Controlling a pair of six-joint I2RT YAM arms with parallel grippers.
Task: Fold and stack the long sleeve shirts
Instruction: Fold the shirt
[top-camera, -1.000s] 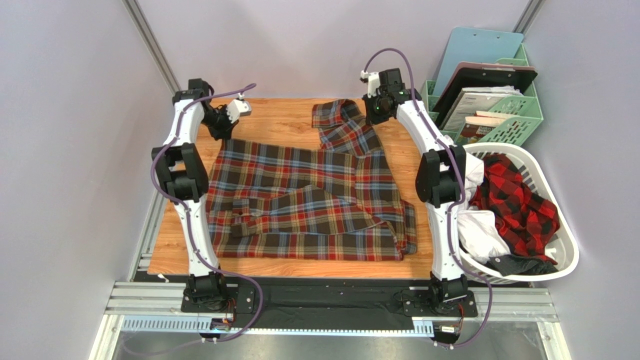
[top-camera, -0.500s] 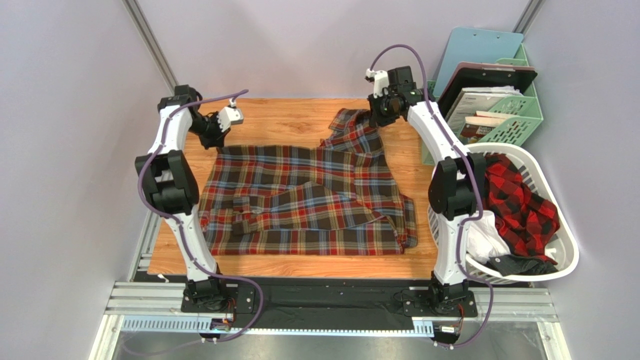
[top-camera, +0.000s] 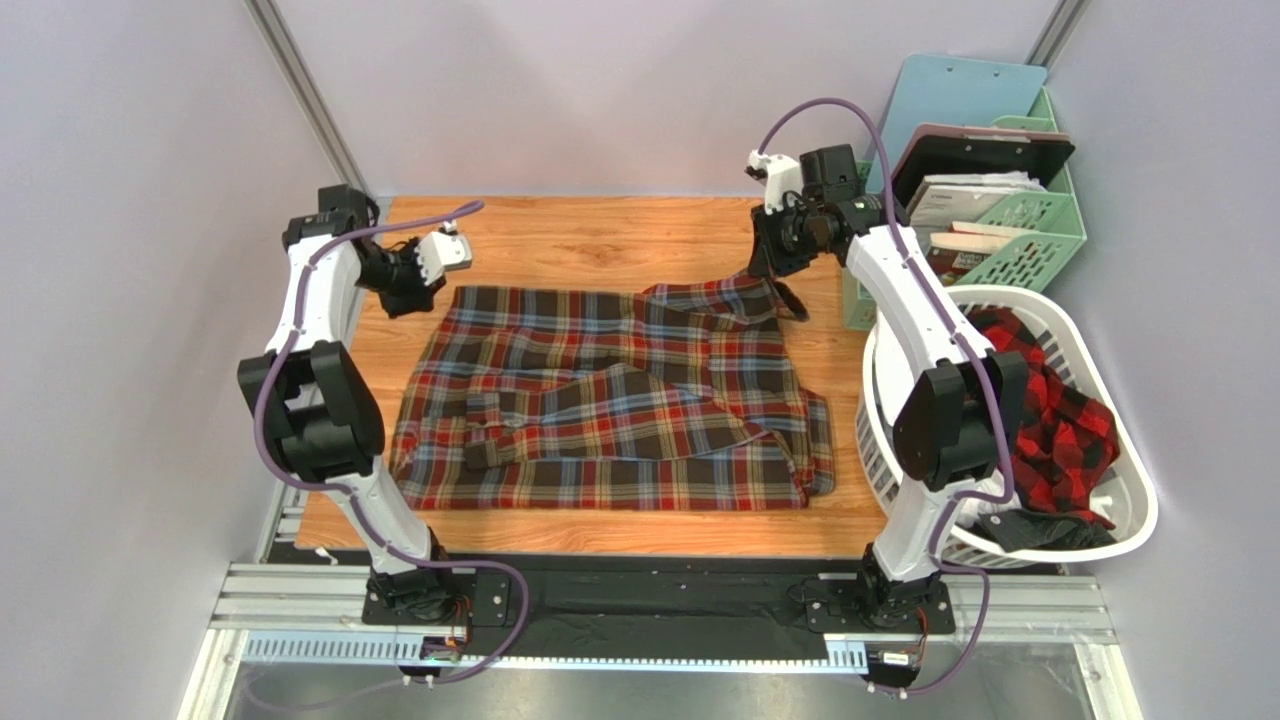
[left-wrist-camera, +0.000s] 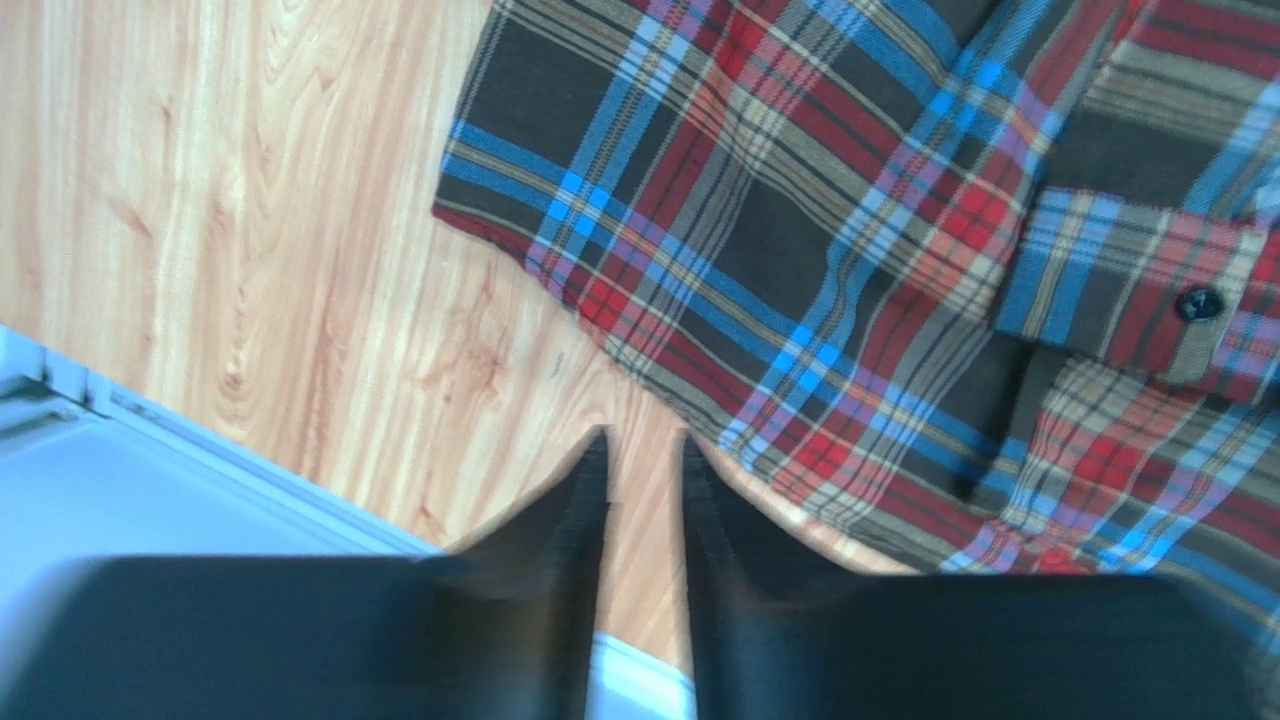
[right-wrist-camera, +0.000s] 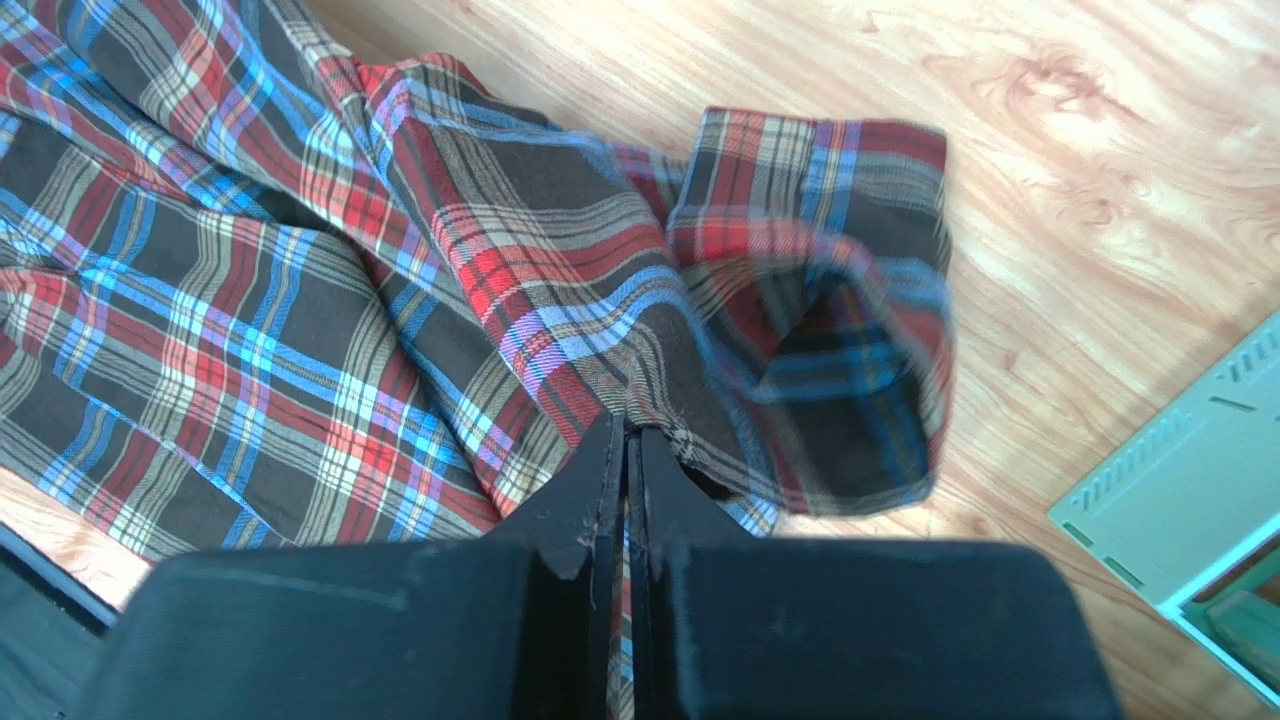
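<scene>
The brown tartan shirt (top-camera: 616, 398) lies spread on the table (top-camera: 601, 225), its bunched far-right corner pinched in the right hand (right-wrist-camera: 624, 435), the left hand (left-wrist-camera: 643, 443) slightly parted and empty beside its far-left corner.

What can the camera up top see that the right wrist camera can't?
Only the top camera shows the white laundry basket with a red-and-black shirt inside, the left gripper by the far left corner of the brown plaid shirt, and that whole shirt spread out. Only the right wrist camera shows, close up, the right gripper pinched shut on a fold of the brown plaid shirt. Both show that shirt, the wooden table and the green rack.
</scene>
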